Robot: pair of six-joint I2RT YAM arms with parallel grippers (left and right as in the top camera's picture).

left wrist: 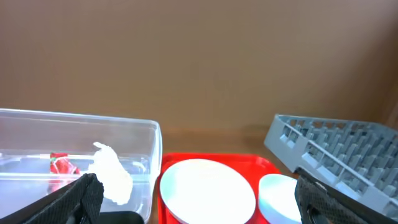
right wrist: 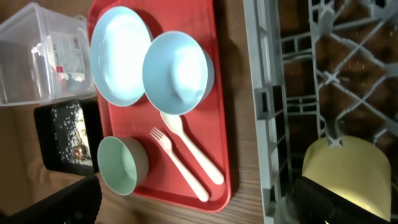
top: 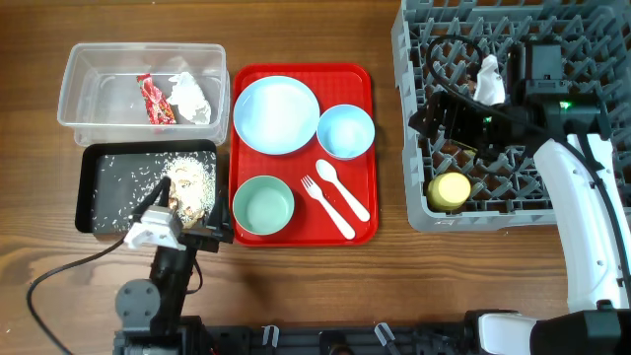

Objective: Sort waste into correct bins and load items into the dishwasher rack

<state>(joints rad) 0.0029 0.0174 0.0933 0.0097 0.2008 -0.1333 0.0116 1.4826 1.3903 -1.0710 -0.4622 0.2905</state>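
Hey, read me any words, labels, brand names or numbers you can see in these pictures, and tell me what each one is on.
No text can be read in any view.
On the small red snack wrapper inside the clear rectangular plastic tub: some pale marks, too small and blurred to read.
Nothing else shows any lettering.

Red serving tray (top: pixel 357 83) lies flat at centre of the wooden table (top: pixel 325 281), with a black cable (top: pixel 59 268) looped at its 8 o'clock.
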